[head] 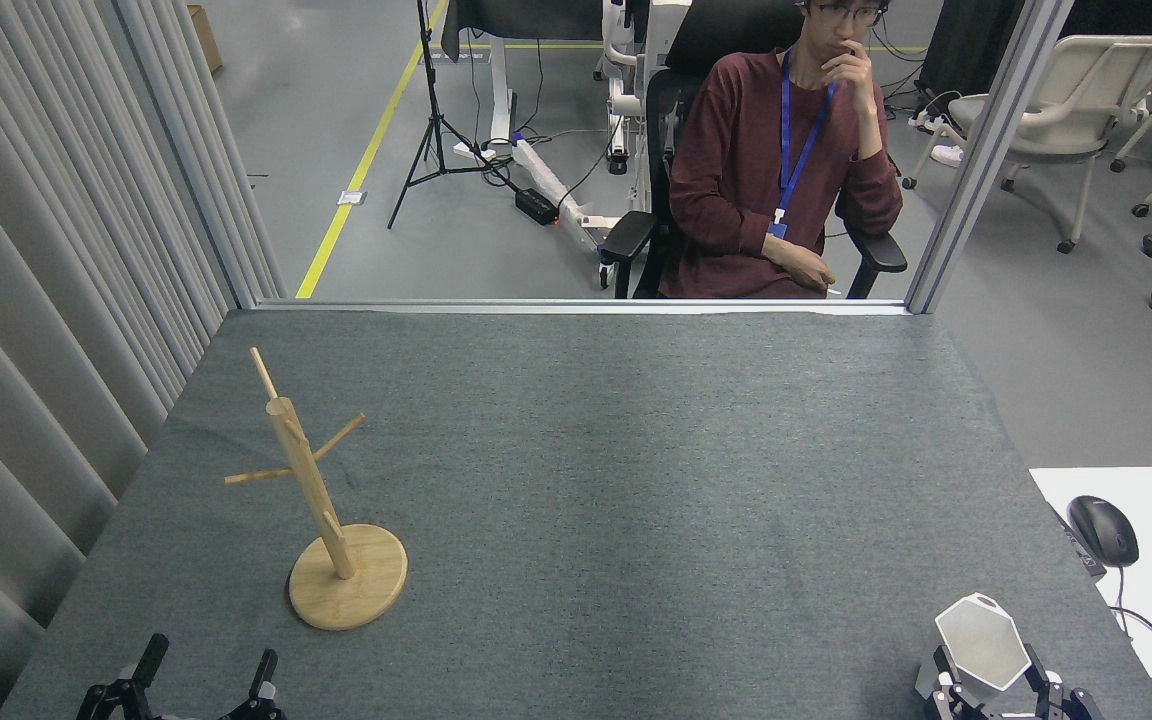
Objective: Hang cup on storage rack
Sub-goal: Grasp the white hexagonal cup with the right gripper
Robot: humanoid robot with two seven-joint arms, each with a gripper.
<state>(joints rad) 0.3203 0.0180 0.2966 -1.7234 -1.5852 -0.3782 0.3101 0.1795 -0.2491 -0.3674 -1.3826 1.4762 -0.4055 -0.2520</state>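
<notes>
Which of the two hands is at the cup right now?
The right hand: its fingers sit either side of the white cup at the table's near right corner. The left hand is open, near the rack.

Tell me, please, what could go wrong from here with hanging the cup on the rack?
The right gripper straddles the cup at the table's near right corner; a poor grip on its angled sides might let it slip. The rack stands far across on the left, and its thin pegs leave little margin for threading the handle.
</notes>
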